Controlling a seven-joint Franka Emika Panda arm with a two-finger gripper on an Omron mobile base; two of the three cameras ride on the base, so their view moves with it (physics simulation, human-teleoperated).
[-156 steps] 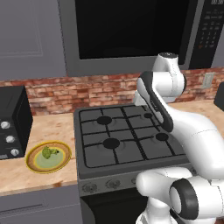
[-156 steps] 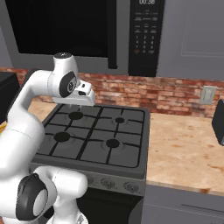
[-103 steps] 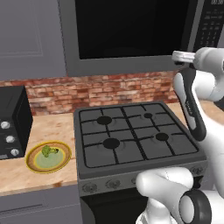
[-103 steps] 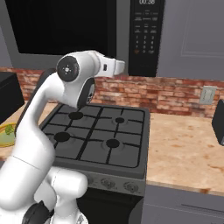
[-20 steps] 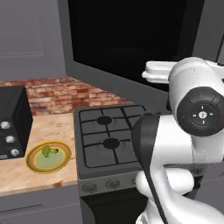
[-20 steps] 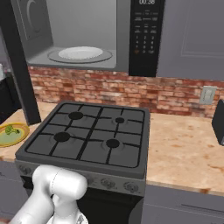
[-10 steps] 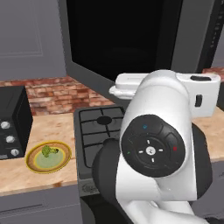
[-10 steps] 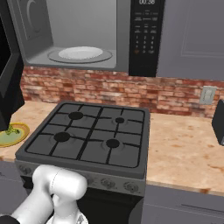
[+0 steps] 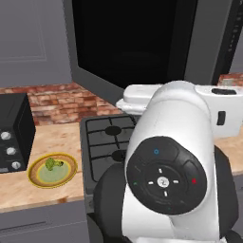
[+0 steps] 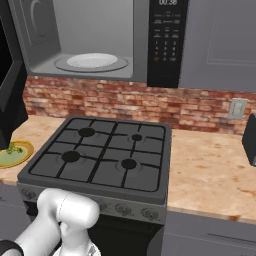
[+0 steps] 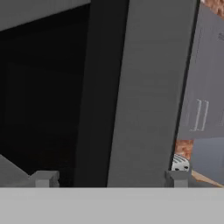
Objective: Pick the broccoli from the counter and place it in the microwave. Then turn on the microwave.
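Broccoli (image 9: 53, 164) sits on yellow-rimmed green plate (image 9: 34, 176), on counter (image 9: 52, 142) near its front edge, left of the stove (image 10: 100, 160) and just right of small black oven (image 9: 14, 133). Plate edge also shows at far left in right base view. Microwave (image 10: 95, 40) above stove w/ door (image 9: 133, 47) swung wide open, white plate on grey turntable (image 10: 92, 61) inside. Gripper (image 11: 109, 179) up close to the door's grey frame, fingertips (image 11: 43, 178) spread wide apart, nothing btwn them.
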